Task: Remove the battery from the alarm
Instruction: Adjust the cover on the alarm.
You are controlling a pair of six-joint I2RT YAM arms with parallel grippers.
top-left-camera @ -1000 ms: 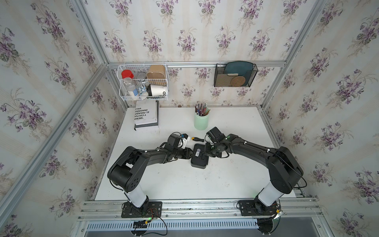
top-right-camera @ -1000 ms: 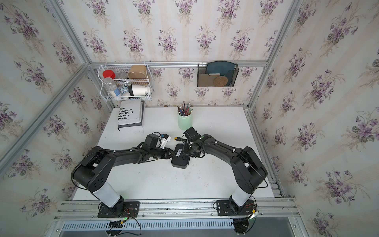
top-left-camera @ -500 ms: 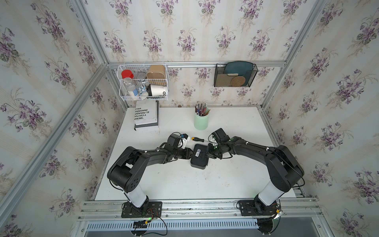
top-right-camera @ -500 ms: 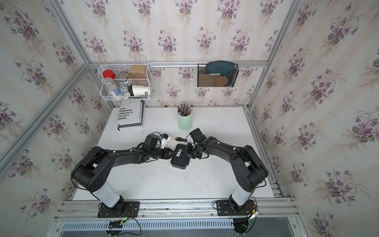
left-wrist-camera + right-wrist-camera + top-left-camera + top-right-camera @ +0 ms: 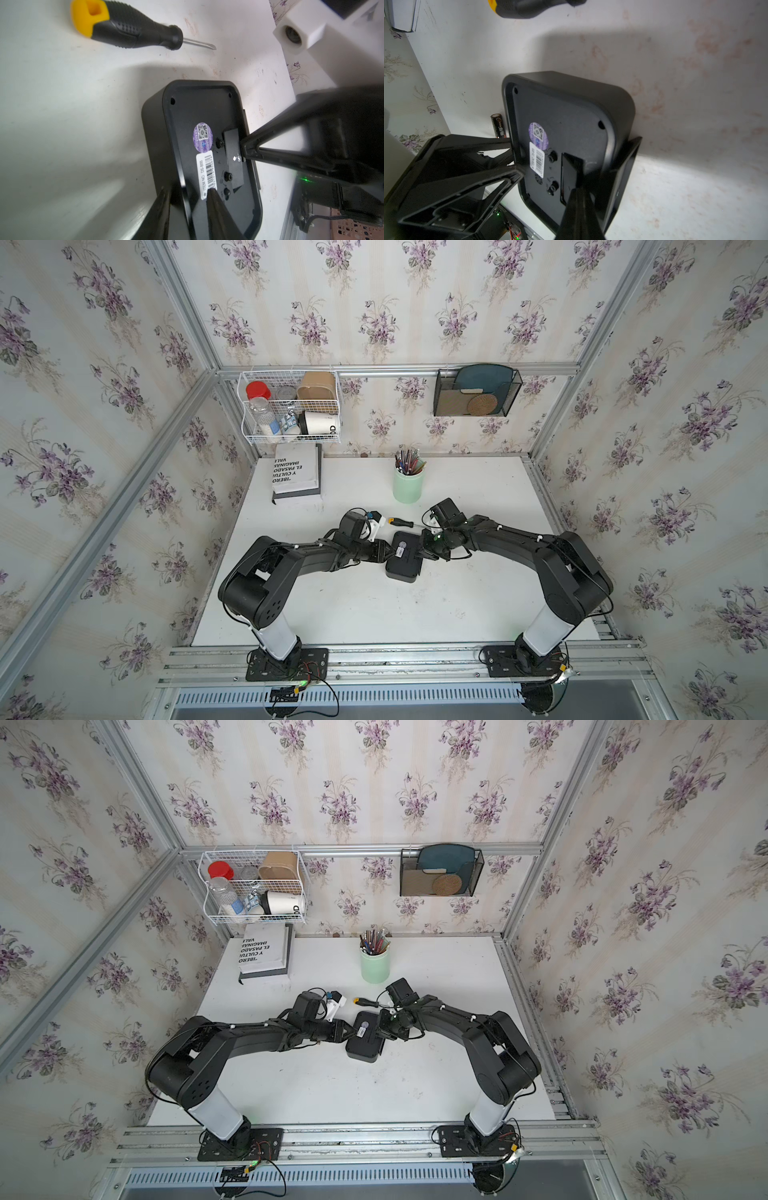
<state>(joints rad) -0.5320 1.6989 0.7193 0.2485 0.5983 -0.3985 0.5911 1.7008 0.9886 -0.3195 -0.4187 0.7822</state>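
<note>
The black alarm (image 5: 405, 558) (image 5: 365, 1038) lies face down at mid-table, its stickered back (image 5: 187, 124) up. My left gripper (image 5: 388, 551) (image 5: 187, 190) is shut on the alarm's side wall, one finger outside and one on the barcode sticker. My right gripper (image 5: 424, 551) (image 5: 577, 188) is shut, its tips against the edge of the small black cover (image 5: 232, 149) (image 5: 571, 172), which sits slightly raised and askew on the back. The battery (image 5: 497, 125), black with a copper end, lies on the table beside the alarm behind my left gripper; the top views do not show it.
A black-handled, orange-ended screwdriver (image 5: 401, 522) (image 5: 124, 31) lies just behind the alarm. Further back stand a green pen cup (image 5: 408, 485) and a white book (image 5: 296, 477). A wire basket (image 5: 291, 406) and a black mesh holder (image 5: 476, 391) hang on the back wall.
My right wrist turned and dropped slightly over the second and is still moving slowly. The left arm and the alarm have not moved.
</note>
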